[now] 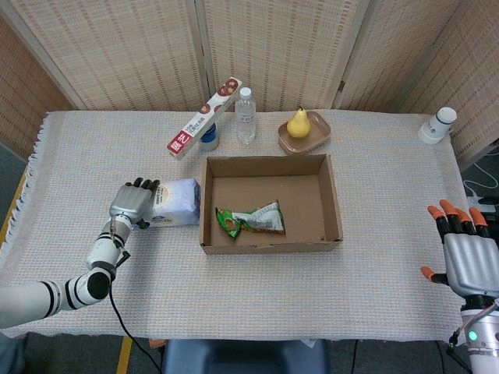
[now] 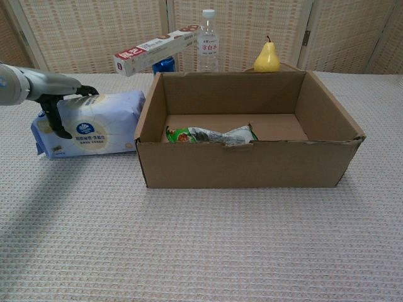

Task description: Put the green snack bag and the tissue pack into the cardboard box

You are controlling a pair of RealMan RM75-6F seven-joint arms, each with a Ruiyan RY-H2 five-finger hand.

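Gripping the tissue pack point(image 2: 94, 123) with our left hand point(image 1: 131, 206): fingers over the top, thumb on the near face, the far end looks tipped up slightly in the chest view. The pack sits just left of the cardboard box point(image 1: 335, 204), touching or nearly touching its wall, so we judge a lift over the rim is needed, not a slide. Green snack bag point(image 1: 251, 220) is already lying on the box floor, near the front wall, leaving room beside it. Our right hand point(image 1: 466, 253) is parked well off to the right, fingers spread, holding nothing. Behind the box: water bottle point(image 1: 245, 115), pear point(image 1: 298, 123) on its dish, a long carton point(image 1: 204, 117).
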